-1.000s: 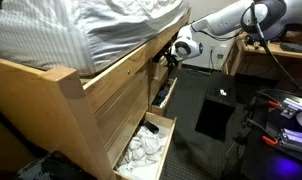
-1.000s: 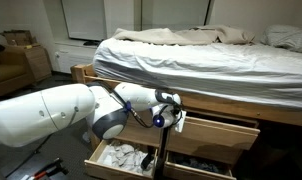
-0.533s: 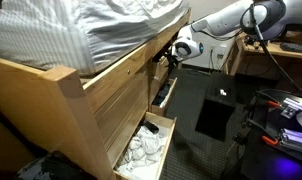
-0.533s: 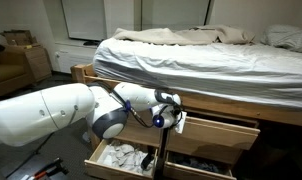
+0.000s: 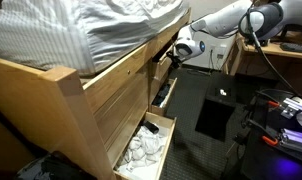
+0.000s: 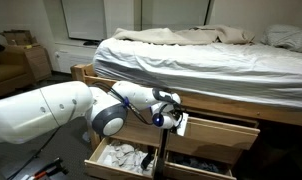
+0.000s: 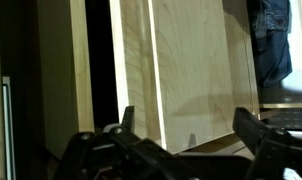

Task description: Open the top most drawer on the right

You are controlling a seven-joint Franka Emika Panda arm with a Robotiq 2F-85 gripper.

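The bed lies above the pincer, its wooden frame running off to both sides. The arm reaches in low along that frame. Below the pincer a bottom drawer stands pulled out, with pale cloth inside. The top drawer, the one to open, sits right at the pincer. Its front looks a little way out from the frame, so I judge the pull has begun and most of it is left. The pincer is spread wide in the wrist view, its fingers apart in front of the wood panel and holding nothing I can see.
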